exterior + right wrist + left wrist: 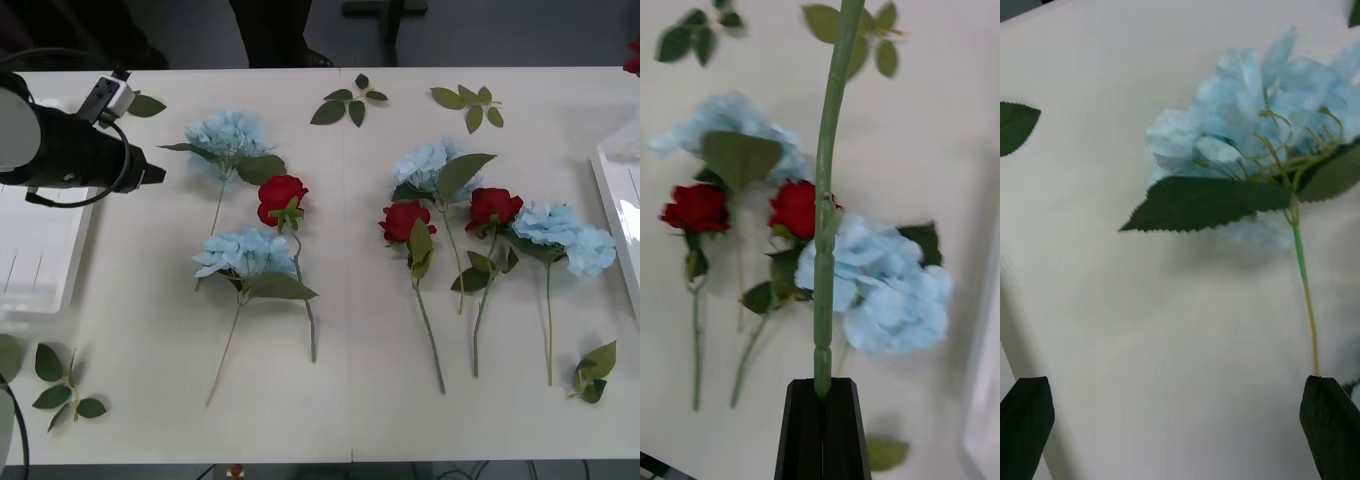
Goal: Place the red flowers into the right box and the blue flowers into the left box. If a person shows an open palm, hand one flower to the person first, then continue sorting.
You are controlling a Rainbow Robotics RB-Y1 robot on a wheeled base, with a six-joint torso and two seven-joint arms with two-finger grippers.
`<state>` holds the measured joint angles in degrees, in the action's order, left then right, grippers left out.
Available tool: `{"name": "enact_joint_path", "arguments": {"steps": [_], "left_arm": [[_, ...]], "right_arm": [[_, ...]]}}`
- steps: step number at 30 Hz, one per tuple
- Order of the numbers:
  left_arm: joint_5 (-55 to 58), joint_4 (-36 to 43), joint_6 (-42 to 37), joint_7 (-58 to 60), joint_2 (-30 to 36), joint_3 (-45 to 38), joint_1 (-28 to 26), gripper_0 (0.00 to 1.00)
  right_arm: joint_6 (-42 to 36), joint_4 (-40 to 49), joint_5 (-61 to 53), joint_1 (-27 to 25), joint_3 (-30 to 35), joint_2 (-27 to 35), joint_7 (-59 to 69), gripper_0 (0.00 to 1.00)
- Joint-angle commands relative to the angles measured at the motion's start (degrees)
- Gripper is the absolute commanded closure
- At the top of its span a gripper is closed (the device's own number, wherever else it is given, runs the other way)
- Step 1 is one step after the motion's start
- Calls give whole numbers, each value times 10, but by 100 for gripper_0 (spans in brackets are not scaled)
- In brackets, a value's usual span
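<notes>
1. Left box sits at table's left edge, w/ left arm hovering over it. Left gripper has fingers spread wide, nothing between them.
2. Nearest blue flower lies just to the arm's right, long axis running bloom-far to stem-near; in left wrist view its stem tip ends right by one finger.
3. Judgement: left arm is the closer one, so next move likely needs fingers straddling that stem.
4. Right gripper is pressed together, pinching a green stem above red flowers and blue ones.
5. Right box at right edge.
</notes>
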<state>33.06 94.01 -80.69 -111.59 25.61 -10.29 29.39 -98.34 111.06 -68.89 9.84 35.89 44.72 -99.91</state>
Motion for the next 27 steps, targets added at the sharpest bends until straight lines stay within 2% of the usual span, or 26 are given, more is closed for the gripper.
{"name": "enact_joint_path", "arguments": {"steps": [1, 6, 11, 24, 27], "left_arm": [[-48, -49, 73, 21, -42, 1, 38, 5], [-85, -117, 175, 22, -80, 27, 48, 4], [-92, -161, 231, 24, -106, 64, 45, 4], [-119, -228, 306, 27, -141, 141, 40, 5], [-124, -242, 306, 26, -140, 150, 39, 25]], "right_arm": [[3, 9, 56, -14, -16, 47, 63, 100], [5, -18, 133, -18, -32, 59, 104, 100], [40, -87, 189, -18, -50, 66, 97, 100], [255, -254, 253, -8, -168, 78, 94, 100], [301, -289, 256, -8, -186, 78, 91, 100]]}}
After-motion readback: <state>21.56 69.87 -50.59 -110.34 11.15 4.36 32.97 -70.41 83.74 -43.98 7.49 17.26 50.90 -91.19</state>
